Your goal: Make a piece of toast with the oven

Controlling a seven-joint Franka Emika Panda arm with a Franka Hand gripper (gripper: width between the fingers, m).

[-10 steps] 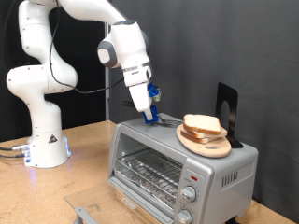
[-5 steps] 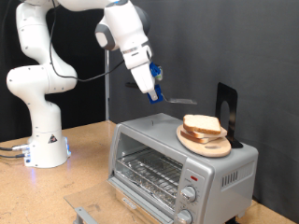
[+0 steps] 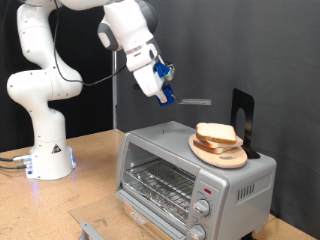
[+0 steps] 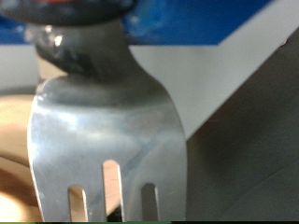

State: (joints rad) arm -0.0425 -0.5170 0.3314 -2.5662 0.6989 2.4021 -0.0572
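Standing on a light wooden table (image 3: 95, 160) against a black backdrop, the silver oven (image 3: 190, 170) has its door open, its wire rack bare, and a round wooden plate (image 3: 220, 150) on its roof that carries the piece of toast (image 3: 215, 133) atop a second, similar slice. Above and to the exterior view's left of the plate, the gripper (image 3: 163, 92) has its jaws closed on the handle of a slotted spatula whose blade points toward the bread, so the step in hand looks like fetching the slice, which calls for lowering the blade to it precisely.
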